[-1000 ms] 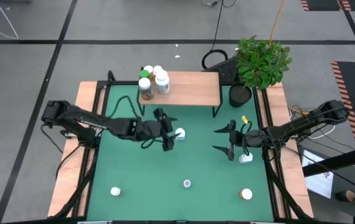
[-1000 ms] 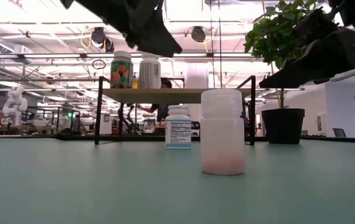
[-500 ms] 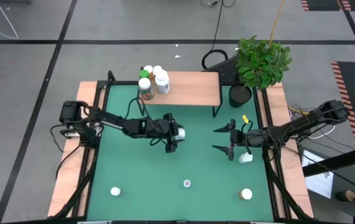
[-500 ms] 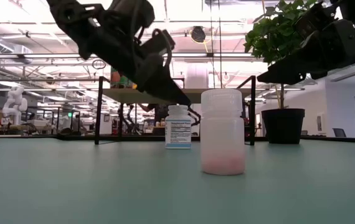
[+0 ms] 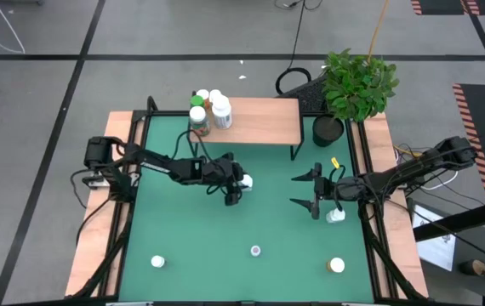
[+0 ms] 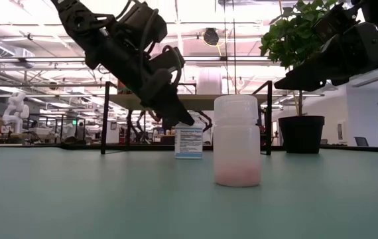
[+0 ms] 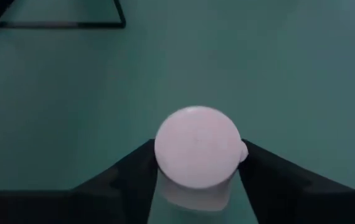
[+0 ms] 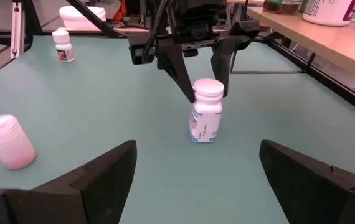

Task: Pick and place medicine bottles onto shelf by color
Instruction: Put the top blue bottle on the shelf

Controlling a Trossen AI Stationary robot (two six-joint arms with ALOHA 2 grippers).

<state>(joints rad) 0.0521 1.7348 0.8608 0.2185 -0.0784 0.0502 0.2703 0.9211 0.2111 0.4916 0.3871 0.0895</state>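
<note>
Green matting (image 5: 183, 246) covers the table where the left gripper (image 8: 203, 76) straddles a white-capped, blue-labelled pill bottle (image 8: 205, 111) just in front of the shelf (image 5: 259, 121), fingers (image 7: 134, 177) against the cap's sides; whether they grip it cannot be told. Light, rigid, smooth plastic, it probably tips easily; below the cap looks the safer hold. Beside the shelf's far leg, the right gripper (image 5: 310, 192) waits wide open.
</note>
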